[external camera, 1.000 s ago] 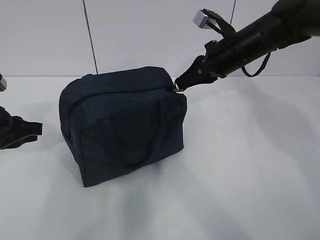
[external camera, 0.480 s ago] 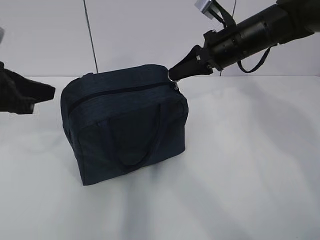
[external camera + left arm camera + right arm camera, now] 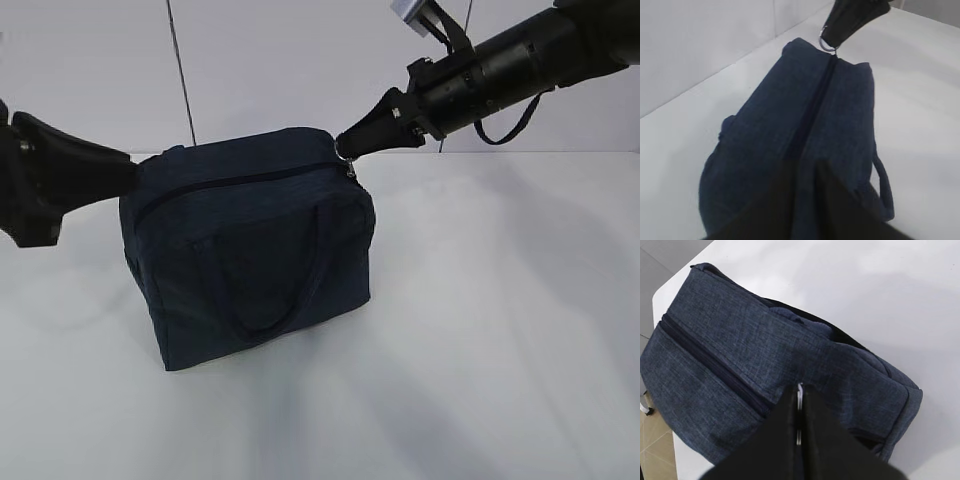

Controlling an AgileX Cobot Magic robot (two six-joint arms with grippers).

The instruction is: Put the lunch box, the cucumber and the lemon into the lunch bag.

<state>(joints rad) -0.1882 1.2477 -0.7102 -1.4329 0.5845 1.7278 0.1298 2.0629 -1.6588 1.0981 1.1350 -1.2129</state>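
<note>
The lunch bag (image 3: 250, 245) stands zipped on the table (image 3: 500, 330), its zipper line running from the left gripper (image 3: 125, 172), fingers nearly together at the far end, toward the right gripper (image 3: 350, 145), clamped on the ring pull (image 3: 828, 44).

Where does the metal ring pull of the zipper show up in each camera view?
Exterior view: the ring pull sits at the lunch bag's top right corner, pinched by the right gripper.
Left wrist view: top centre.
Right wrist view: a thin sliver between the fingers, lower centre.
Shared landmark: the closed zipper line.
</note>
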